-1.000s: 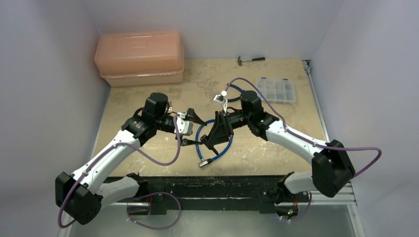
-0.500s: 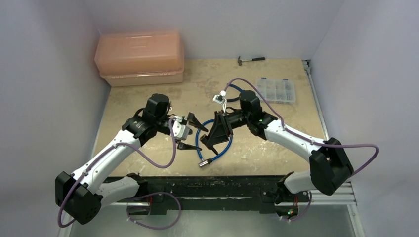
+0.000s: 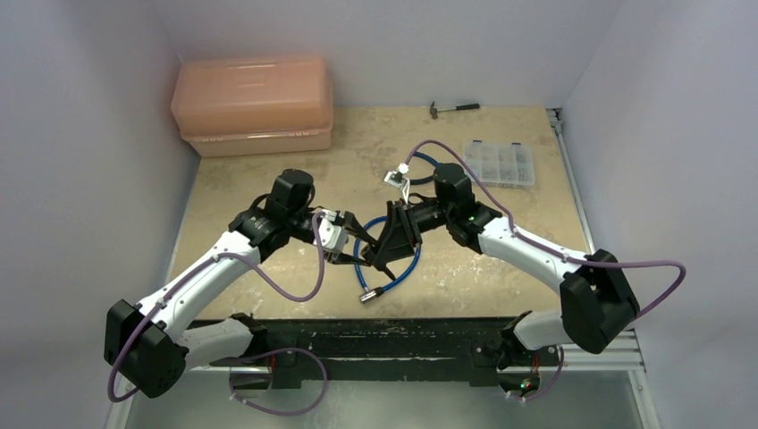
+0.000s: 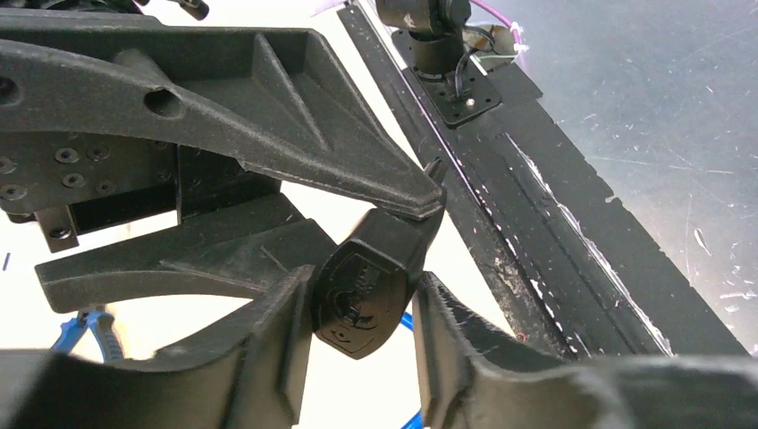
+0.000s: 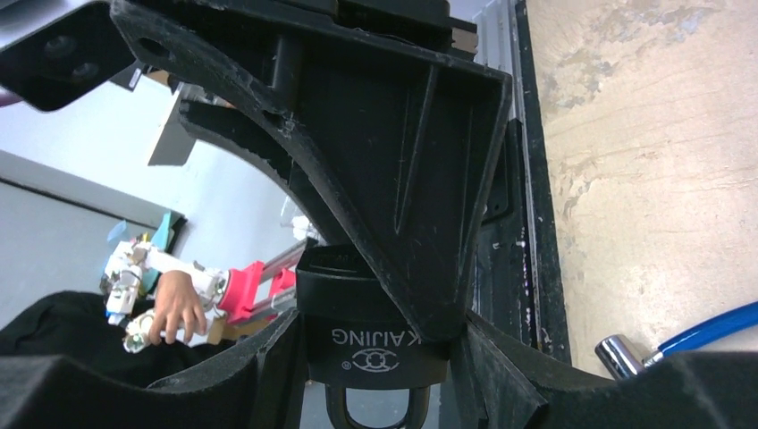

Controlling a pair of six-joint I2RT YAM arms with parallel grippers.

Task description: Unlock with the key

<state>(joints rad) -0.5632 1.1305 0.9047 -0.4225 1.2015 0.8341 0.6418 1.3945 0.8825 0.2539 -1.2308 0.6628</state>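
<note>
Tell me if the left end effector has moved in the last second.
Yes. The left end effector has shifted nearward, away from the orange box, closing on the padlock.

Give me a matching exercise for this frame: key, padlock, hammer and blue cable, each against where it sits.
Things:
1 key
2 padlock
3 hammer
4 blue cable

Places:
A at the far edge of the table
B between the right fingers
C looped on the table's near half
D on the table behind the left arm

Pairs: 1-D, 2-B, 3-A, 4-C
</note>
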